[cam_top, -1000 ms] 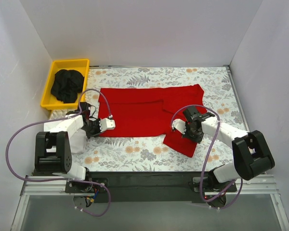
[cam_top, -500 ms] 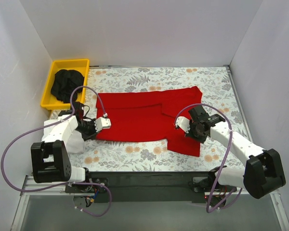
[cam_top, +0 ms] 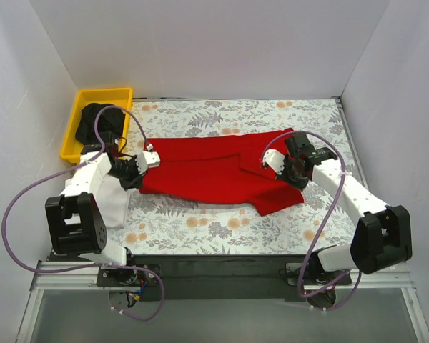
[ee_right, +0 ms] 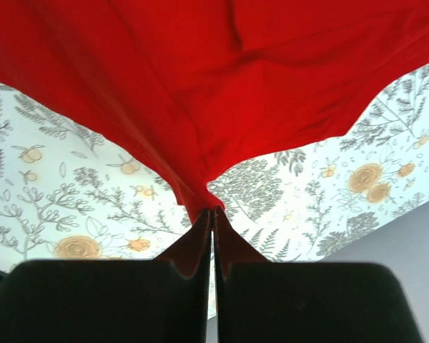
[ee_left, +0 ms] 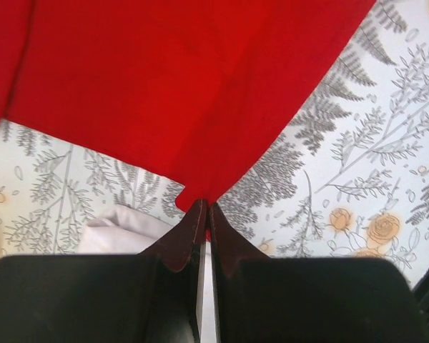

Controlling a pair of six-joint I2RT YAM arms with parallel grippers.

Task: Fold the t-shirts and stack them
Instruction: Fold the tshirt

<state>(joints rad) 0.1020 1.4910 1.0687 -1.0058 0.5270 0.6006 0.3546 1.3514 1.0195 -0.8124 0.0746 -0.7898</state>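
Left gripper (ee_left: 205,207) has its jaws closed to a sliver, pinching a corner of the red t-shirt (cam_top: 200,171) right at the fingertips. Right gripper (ee_right: 212,213) is the same: closed on a gathered bunch of the red cloth, small bite only.

- **Slip-out:** both grips are shallow. Any tension between the arms likely pulls a corner free and the fold collapses.
- **Drag:** the near hem sags between the two grips and appears to touch the floral table cover (cam_top: 200,229). I expect it to drag and roll under if carried low.
- **Skew:** the right side looks bunched, with a flap hanging toward the near edge. The fold line probably lands crooked unless both arms travel evenly.
- **Snag:** the white t-shirt (cam_top: 116,206) lies just beside the left arm, near its elbow, and a sweep back could catch it.

Rest of the red shirt lies mid-table, far edge on the cover. Black t-shirt (cam_top: 99,123) sits crumpled in the yellow bin (cam_top: 106,91) at the far left, well apart from the action.
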